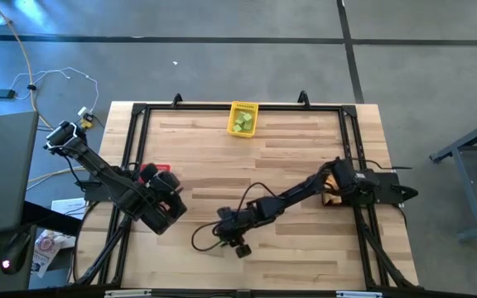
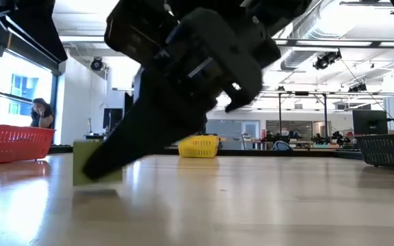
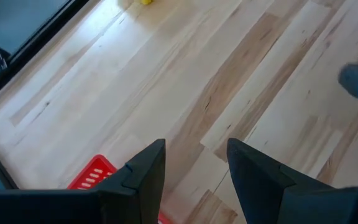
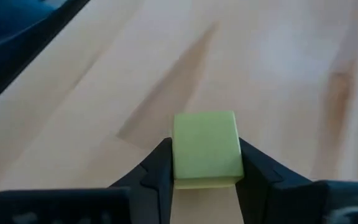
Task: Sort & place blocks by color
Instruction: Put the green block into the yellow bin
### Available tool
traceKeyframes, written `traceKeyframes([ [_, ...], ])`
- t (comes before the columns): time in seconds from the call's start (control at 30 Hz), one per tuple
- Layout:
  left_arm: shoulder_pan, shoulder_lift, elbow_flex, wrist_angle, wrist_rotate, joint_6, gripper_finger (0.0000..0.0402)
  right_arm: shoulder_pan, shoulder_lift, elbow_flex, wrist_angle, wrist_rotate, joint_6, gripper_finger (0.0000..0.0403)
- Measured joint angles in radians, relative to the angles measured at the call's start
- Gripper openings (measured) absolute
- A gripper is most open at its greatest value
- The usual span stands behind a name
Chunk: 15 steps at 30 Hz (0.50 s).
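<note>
A light green cube block [image 4: 205, 146] sits between the fingers of my right gripper [image 4: 205, 167], which is shut on it near the middle of the table's near half [image 1: 224, 229]. The low view shows the same block [image 2: 98, 164] at table level under the dark gripper. My left gripper [image 3: 194, 168] hovers open and empty over the table's left side [image 1: 166, 213], beside the red bin [image 1: 151, 170]. Light green blocks lie in the yellow bin [image 1: 243, 118] at the far edge. My right gripper pinches the cube's two opposite side faces [image 4: 176, 167] between its two fingers. The fingers [image 2: 118, 152] slant down at it from the table's right side. The cube sits upright and level in the hold; whether its underside is clear of the table I cannot tell.
A black bin [image 2: 388, 147] stands at the table's right edge, under my right arm, with something orange [image 1: 331, 197] in it. A black frame [image 1: 350, 141] runs around the tabletop. Bare wood [image 1: 288, 157] lies between the arms and the yellow bin.
</note>
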Motion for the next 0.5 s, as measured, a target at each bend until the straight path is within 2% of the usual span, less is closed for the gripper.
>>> traceKeyframes([
  [0.17, 0.002, -0.054, 0.0, 0.0, -0.008, 0.065, 0.0156, -0.023, -0.046, 0.0, -0.035, 0.101, 0.0, 0.0104],
  [0.4, 0.003, -0.17, 0.0, 0.004, -0.038, 0.133, 0.0156, -0.068, -0.125, 0.0, -0.102, 0.358, -0.008, 0.0104],
  [0.5, 0.003, -0.212, -0.002, 0.022, -0.063, 0.162, 0.0156, -0.102, -0.154, 0.0, -0.149, 0.432, -0.018, 0.0104],
])
